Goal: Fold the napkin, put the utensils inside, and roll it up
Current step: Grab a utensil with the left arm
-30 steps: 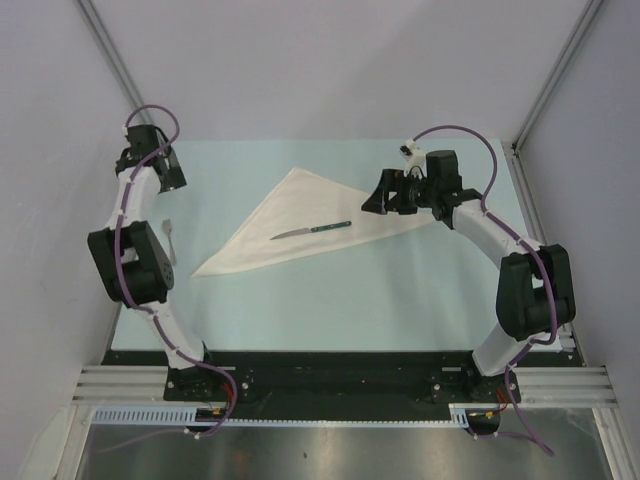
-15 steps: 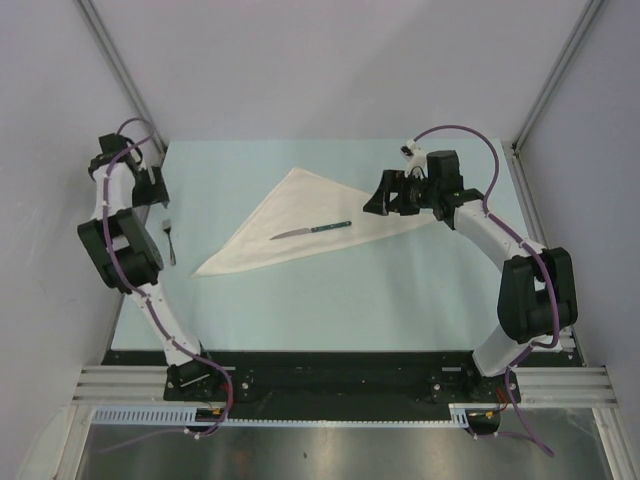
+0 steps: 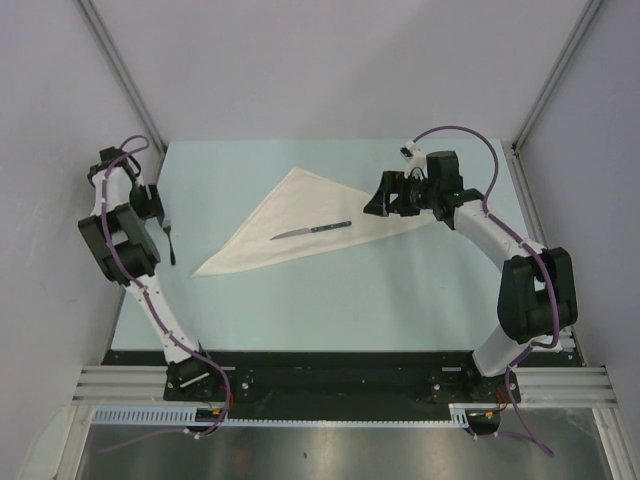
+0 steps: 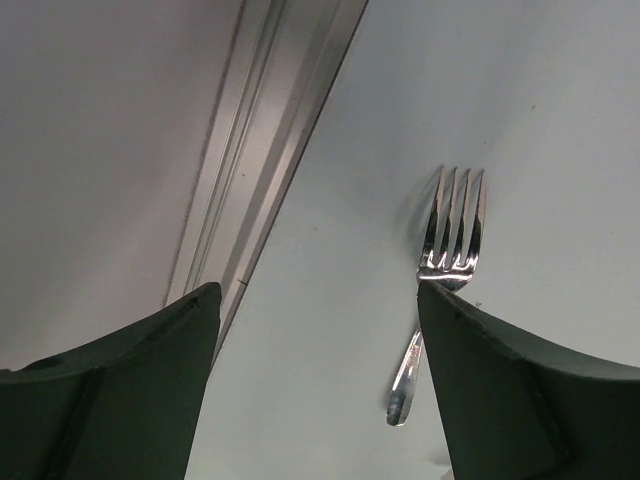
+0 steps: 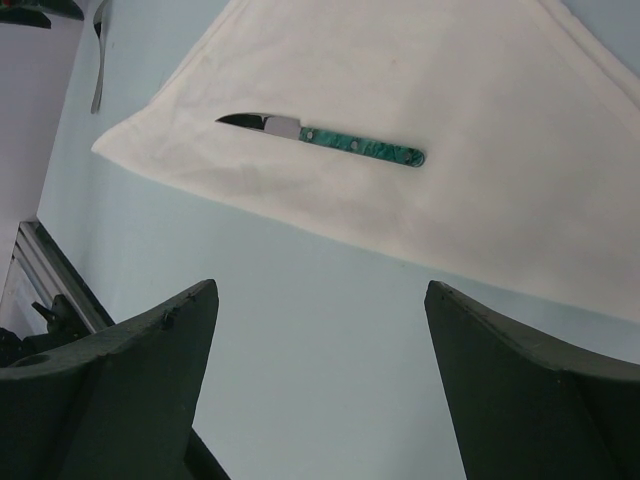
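Left wrist view: left gripper (image 4: 315, 300) is gaping, empty; fork (image 4: 450, 240) is lying just beside one finger, so closing risks knocking it aside.

Plain white napkin (image 3: 300, 208), teal-handled silver-bladed knife (image 3: 311, 231), shiny silver fork (image 4: 450, 250), pale blue table (image 3: 350, 300).

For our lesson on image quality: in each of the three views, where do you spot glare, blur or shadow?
Left wrist view: hard glare on the fork at the base of its tines, a soft shadow to their left, and the near fingers dark and blurred. Right wrist view: the knife blade is part dark, part bright, on the napkin. Top view: even, soft light with faint shadows.
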Robot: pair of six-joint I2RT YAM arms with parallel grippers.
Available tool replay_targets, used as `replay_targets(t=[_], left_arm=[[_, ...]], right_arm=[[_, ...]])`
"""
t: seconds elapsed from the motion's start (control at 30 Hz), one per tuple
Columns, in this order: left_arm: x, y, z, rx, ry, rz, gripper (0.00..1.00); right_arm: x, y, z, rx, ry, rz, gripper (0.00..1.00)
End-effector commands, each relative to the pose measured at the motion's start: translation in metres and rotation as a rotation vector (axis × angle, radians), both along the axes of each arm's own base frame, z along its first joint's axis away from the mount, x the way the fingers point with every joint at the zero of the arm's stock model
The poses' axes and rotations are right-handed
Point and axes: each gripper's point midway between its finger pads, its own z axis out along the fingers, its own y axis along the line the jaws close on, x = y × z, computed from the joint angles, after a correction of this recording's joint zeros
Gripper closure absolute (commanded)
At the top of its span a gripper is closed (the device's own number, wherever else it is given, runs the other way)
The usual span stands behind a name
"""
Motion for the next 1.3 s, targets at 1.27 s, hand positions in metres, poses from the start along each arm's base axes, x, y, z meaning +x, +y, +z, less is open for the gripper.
replay_targets(t=[1.27], left_arm=[[-0.002, -0.032, -0.023, 0.086, 0.226, -0.249, 0.13]], right_arm=[[0.018, -0.004, 0.018, 0.046, -0.038, -0.004, 0.10]])
